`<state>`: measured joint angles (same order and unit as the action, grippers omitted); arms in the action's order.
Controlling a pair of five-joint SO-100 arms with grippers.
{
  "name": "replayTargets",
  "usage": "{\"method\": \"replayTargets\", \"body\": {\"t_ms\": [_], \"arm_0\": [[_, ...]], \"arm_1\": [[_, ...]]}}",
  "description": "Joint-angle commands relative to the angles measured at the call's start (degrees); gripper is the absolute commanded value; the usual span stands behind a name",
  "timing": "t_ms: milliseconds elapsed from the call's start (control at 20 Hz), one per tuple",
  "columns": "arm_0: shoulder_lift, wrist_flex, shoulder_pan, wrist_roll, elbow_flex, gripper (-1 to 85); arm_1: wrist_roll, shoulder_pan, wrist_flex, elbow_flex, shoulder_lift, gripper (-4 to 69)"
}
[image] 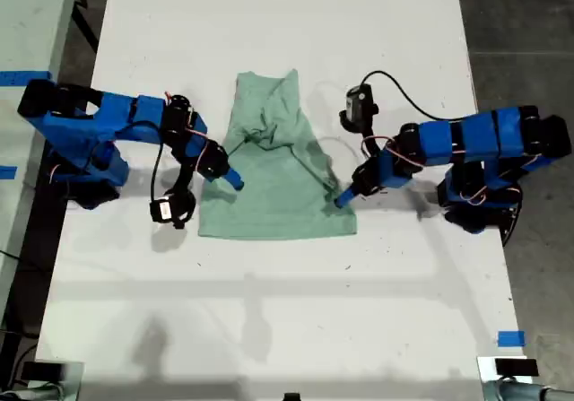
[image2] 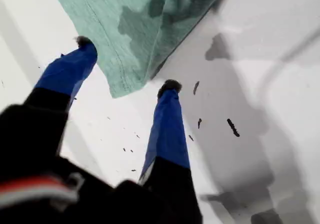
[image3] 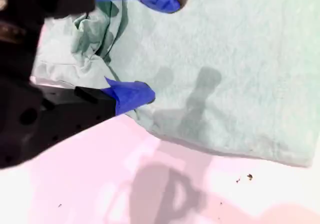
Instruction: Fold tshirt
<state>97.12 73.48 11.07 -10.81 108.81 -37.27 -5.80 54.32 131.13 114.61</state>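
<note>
Tshirt lay bunched mid-tabletop. My first end effector spread at hem corner; my second end effector spread over edge. Grasp pending; next, both pinch cloth.

This looks like a robotics lab or test workspace rather than a home. A long white table stands on a bare grey concrete floor, seen at the upper right of the exterior view. Two blue arms are mounted on the table facing each other, with loose wiring (one cable loops across the tabletop). Blue tape marks a spot at the lower right of that view, more at the left edge.
</note>
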Motion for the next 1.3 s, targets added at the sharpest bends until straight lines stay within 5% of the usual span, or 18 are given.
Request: {"method": "replayTargets", "body": {"t_ms": [0,350,500,550,750,950,1250], "arm_0": [[9.4,-3.9,-1.9,3.7,6.2,25.6],[13.6,-5.6,-2.6,4.7,11.3,24.8],[13.7,-6.0,-2.6,4.7,11.2,24.4],[13.7,-6.0,-2.5,4.7,11.3,24.2],[13.6,-5.8,-2.5,4.7,11.4,23.6],[13.8,-5.7,-2.6,4.9,11.3,23.3],[14.6,-5.4,-2.9,5.4,10.5,23.1]], "arm_1": [[2.5,1.9,-4.9,1.2,-0.7,27.5],[3.2,2.8,-9.7,-1.6,-11.2,24.7],[3.0,2.7,-10.6,-3.3,-14.5,0.6],[2.7,2.6,-10.5,-3.6,-14.8,-1.0],[2.5,3.0,-6.6,-4.8,-13.5,-1.1],[1.5,2.7,14.3,-16.5,-2.7,-1.1],[0.8,3.3,7.0,-31.6,-16.1,-1.1]]}}
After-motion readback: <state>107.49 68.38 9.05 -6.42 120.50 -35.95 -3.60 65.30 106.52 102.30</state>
